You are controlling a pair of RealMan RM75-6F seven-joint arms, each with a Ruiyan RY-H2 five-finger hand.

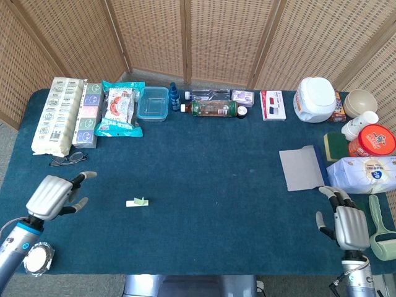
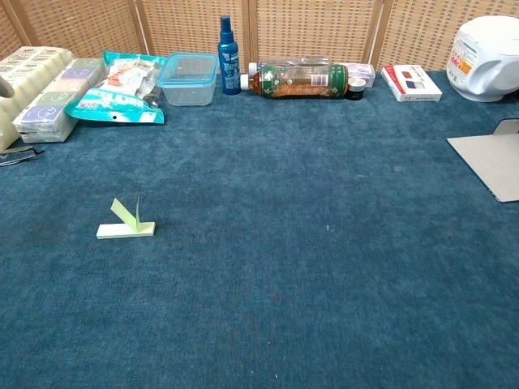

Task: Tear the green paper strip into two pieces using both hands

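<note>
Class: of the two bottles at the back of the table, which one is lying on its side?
The clear bottle with the green label, holding brownish liquid, lies on its side. The small blue spray bottle just left of it stands upright.

The green paper strip (image 1: 137, 202) lies whole on the blue cloth, left of the middle. It is flat and pale, with two light-green flaps (image 2: 124, 212) sticking up.

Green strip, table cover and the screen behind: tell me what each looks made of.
Green strip: thin matte paper, judging by the sharp crease and the flaps standing up from it. Table cover: dark blue fabric, probably felt or short-pile carpet, with a fuzzy, non-reflective texture. Screen: woven rattan or cane panels, apparently in wooden frames, showing a fine basket-weave pattern between tan posts.
</note>
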